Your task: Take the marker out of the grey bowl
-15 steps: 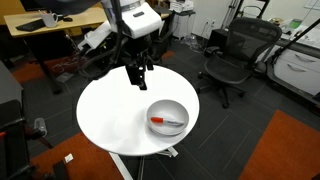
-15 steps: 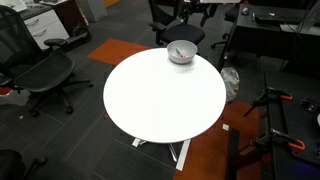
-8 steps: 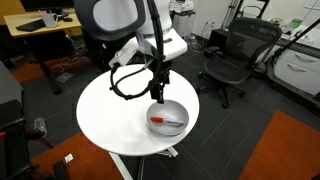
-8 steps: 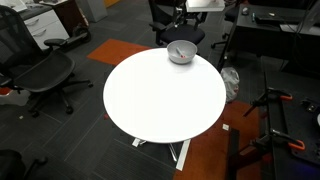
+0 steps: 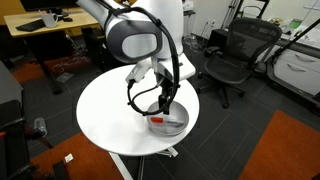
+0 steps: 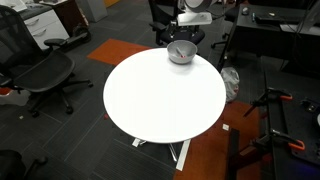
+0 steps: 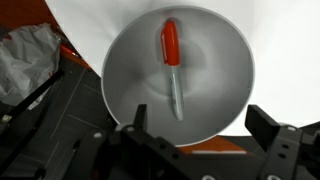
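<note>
The grey bowl (image 7: pixel 178 75) fills the wrist view. It stands near the edge of the round white table in both exterior views (image 5: pixel 176 124) (image 6: pixel 181 53). The marker (image 7: pixel 172 62) lies inside the bowl, its red part far from the camera and its pale grey part nearer. In an exterior view both its parts show beside the arm. My gripper (image 7: pixel 200 125) is open, its two dark fingers spread wide just above the bowl's near rim. It holds nothing. In an exterior view it hangs right over the bowl (image 5: pixel 163 103).
The round white table (image 5: pixel 110 110) stands on a dark carpet with an orange patch. Black office chairs (image 5: pixel 232 55) and desks surround it. In the wrist view a crumpled grey bag (image 7: pixel 28 62) lies on the floor beyond the table's edge.
The arm has swung from the table's far side across to the bowl and come down over it. The bowl and marker have not moved.
</note>
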`<move>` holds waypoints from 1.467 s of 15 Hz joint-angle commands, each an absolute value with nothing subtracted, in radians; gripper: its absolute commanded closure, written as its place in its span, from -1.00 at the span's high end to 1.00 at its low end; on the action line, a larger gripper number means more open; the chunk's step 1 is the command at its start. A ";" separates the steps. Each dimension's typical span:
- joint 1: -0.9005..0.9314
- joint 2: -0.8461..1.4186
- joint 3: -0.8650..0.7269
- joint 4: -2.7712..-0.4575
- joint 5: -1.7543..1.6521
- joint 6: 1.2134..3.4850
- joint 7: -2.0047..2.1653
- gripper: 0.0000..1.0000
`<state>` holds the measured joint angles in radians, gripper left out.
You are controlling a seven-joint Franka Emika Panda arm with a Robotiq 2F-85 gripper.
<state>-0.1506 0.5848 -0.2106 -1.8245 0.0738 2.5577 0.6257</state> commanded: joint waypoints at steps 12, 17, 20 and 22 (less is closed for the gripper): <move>-0.194 0.749 -0.214 -1.668 0.203 2.448 0.516 1.00; -0.194 0.791 -0.214 -1.614 0.199 2.392 0.522 1.00; -0.197 0.816 -0.213 -1.584 0.200 2.375 0.522 1.00; -0.199 0.832 -0.214 -1.566 0.200 2.368 0.523 1.00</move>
<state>-0.1919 0.7998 -0.2103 -1.6255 0.1826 2.4169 0.5327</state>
